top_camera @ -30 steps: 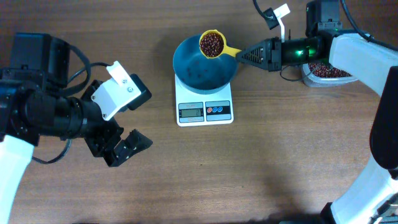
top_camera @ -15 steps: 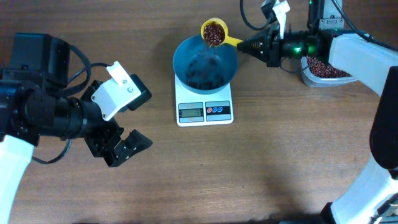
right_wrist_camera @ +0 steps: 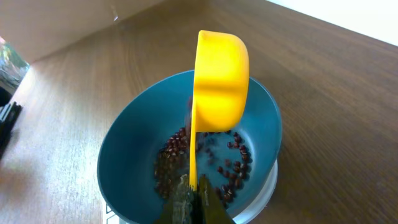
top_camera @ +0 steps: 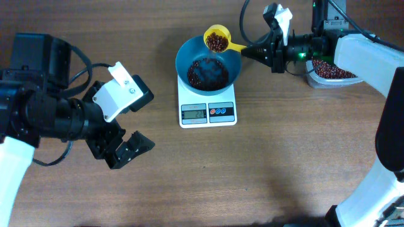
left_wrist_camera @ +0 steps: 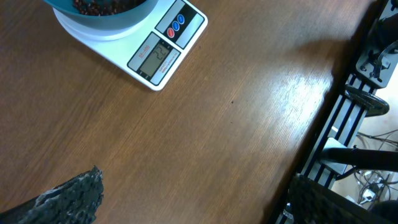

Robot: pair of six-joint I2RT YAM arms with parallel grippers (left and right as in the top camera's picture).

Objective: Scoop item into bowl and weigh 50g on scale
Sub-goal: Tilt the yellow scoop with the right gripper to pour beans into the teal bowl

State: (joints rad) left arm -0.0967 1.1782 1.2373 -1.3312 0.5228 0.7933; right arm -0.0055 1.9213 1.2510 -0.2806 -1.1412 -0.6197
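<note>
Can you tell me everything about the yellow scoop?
The yellow scoop looks like smooth plastic: a round cup on a thin, straight handle. It is tipped onto its side above the far rim of the teal bowl, with reddish-brown beans inside the cup and some spilling down. The right gripper is shut on its handle. The scoop seems held clear of the bowl.

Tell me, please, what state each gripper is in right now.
Left gripper: open, holding nothing.
Right gripper: shut on the handle of the yellow scoop.

Black-jointed arms point(top_camera: 57, 116) in white shells point(top_camera: 372, 60) — looping black cables point(top_camera: 83, 63)
</note>
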